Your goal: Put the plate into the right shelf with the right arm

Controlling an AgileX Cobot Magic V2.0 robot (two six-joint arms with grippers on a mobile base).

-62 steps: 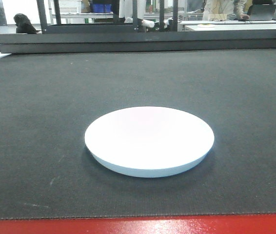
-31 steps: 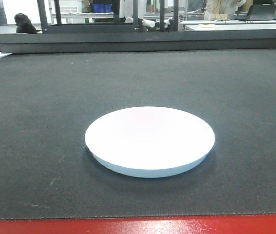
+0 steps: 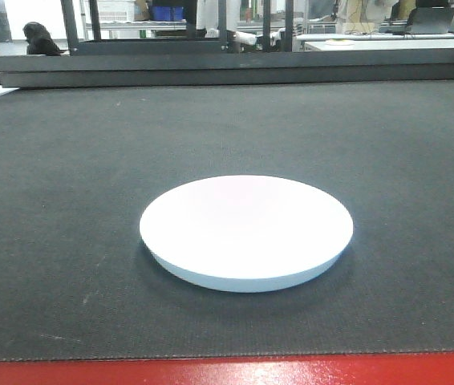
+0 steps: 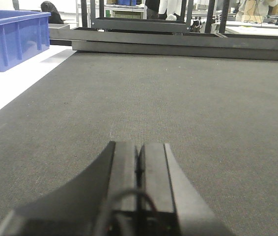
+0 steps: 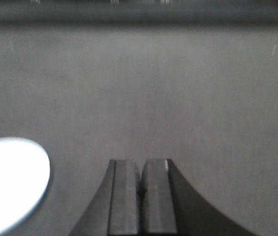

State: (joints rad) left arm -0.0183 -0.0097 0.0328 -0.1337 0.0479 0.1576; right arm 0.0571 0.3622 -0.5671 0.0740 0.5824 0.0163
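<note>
Position decides the coming move: the plain glossy white round shallow plate (image 3: 246, 231) lies flat on the dark grey woven mat (image 3: 66, 160) of the red-edged desk (image 3: 227, 373), near its front edge, with nothing touching it. In the right wrist view the plate sits low and to the left of the right gripper (image 5: 140, 167), apart from it and level with or behind the fingertips. The reach would therefore have to go leftward, not straight ahead. Being round, the plate has no long axis, so any stretch of the raised rim looks equally usable, and the side facing the gripper is closest. The right arm seems the nearer one, since the left wrist view shows only bare mat and a blue plastic bin (image 4: 11, 39) far off to its left. The right gripper's jaws are pressed together on nothing, well above the mat, and would need to part before taking the rim. The left gripper (image 4: 139, 152) is likewise closed and empty. The right shelf shows in none of the views.
</note>
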